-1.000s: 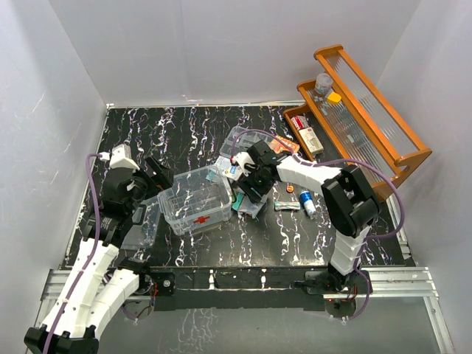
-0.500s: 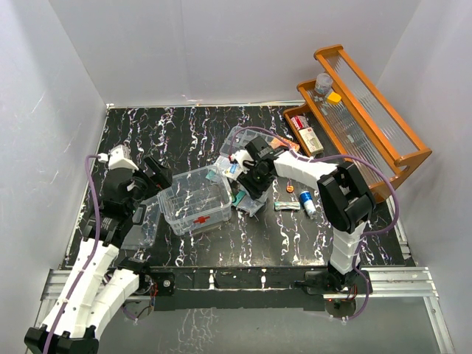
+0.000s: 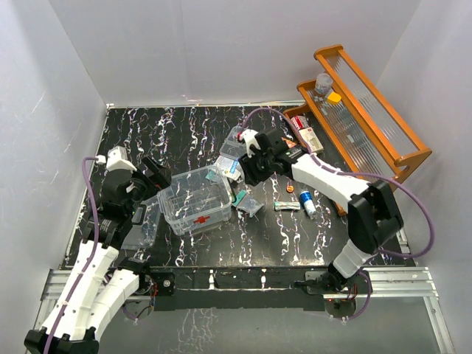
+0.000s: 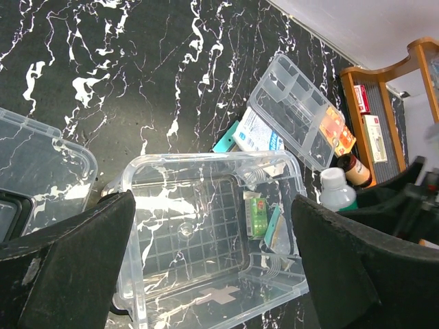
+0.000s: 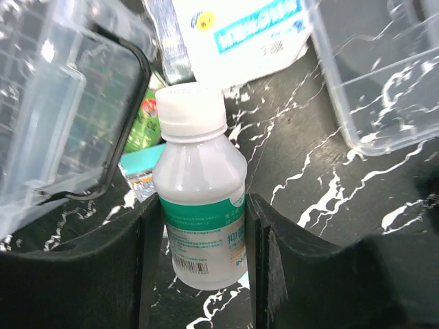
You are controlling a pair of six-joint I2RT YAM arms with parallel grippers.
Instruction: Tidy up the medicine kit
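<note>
The medicine kit point(image 3: 195, 200) is an open clear box with a red cross on its front; it fills the lower left wrist view point(image 4: 206, 233). Its clear lid point(image 3: 144, 225) lies to its left. My left gripper point(image 3: 153, 184) point(image 4: 212, 267) hovers open at the kit's left side, holding nothing. My right gripper point(image 3: 247, 171) point(image 5: 202, 233) is shut on a white bottle point(image 5: 200, 205) point(image 4: 336, 188) with a green label, upright just right of the kit. A small green box point(image 4: 257, 216) shows through the kit's clear wall; whether it is inside I cannot tell.
A clear divider tray point(image 3: 247, 140) and a white-and-blue medicine box point(image 5: 240, 34) lie behind the kit. Teal packets point(image 3: 247, 205), a strip point(image 3: 286, 206), an orange piece point(image 3: 290, 189) and a blue can point(image 3: 307, 203) lie to its right. An orange-brown wooden rack point(image 3: 369, 110) stands far right.
My right gripper closed on the white bottle and moved with it away from the near edge, its elbow swinging right. The left arm has stayed put.
</note>
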